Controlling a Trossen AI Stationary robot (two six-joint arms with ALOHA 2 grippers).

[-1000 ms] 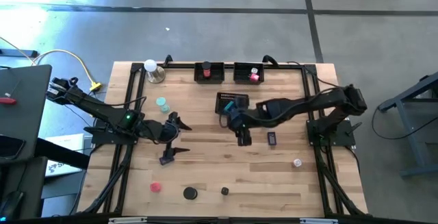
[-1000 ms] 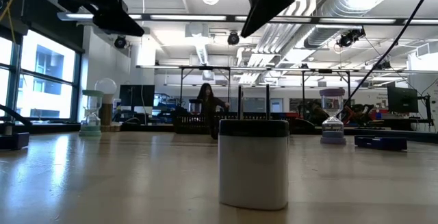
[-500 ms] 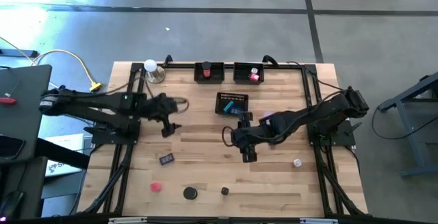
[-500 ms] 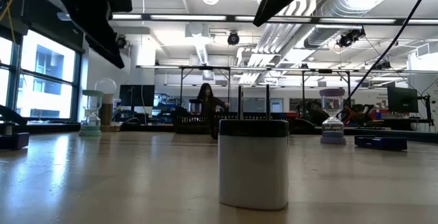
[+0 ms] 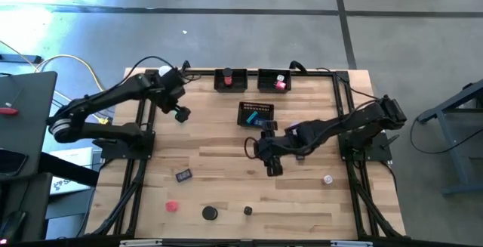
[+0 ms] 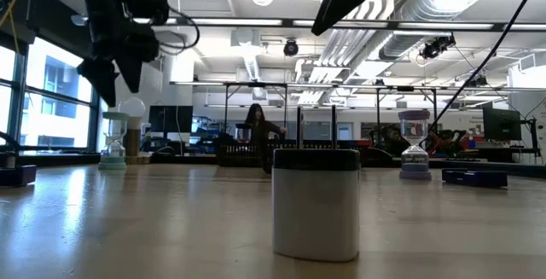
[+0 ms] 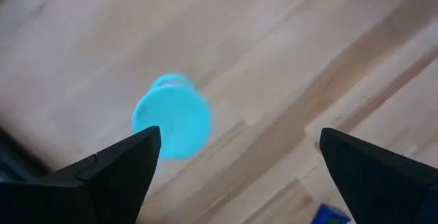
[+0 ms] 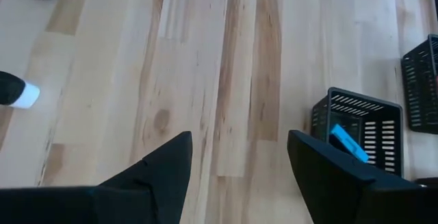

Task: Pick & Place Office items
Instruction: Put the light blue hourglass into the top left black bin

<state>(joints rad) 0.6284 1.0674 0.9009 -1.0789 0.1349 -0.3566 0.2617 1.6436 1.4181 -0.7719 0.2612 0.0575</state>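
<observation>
My left gripper [image 5: 181,113] hangs open above a teal hourglass-shaped piece [image 7: 171,114], which stands on the wood close to one finger; in the low view this gripper [image 6: 118,81] is just above the teal piece [image 6: 113,145]. My right gripper [image 5: 272,164] is open over bare wood at mid-table, its fingers [image 8: 164,166] empty. On the table lie a dark blue block [image 5: 183,175], a red piece [image 5: 172,206], a black disc [image 5: 209,213], a small white, black-topped cylinder [image 6: 316,202] and a lavender piece [image 5: 327,179].
Two black mesh trays stand toward the far edge [image 5: 232,79] [image 5: 274,81] [image 5: 256,115]; a third, nearer mid-table, holds a blue item. A white ball on a metal base [image 5: 166,74] sits at the far left corner, close to my left arm. Black frame rails run along both sides.
My left gripper has swung from the table's left middle, beside the dark blue block, toward the far edge and now hangs over the teal piece; the block stays on the wood. My right gripper has shifted a little toward the near edge.
</observation>
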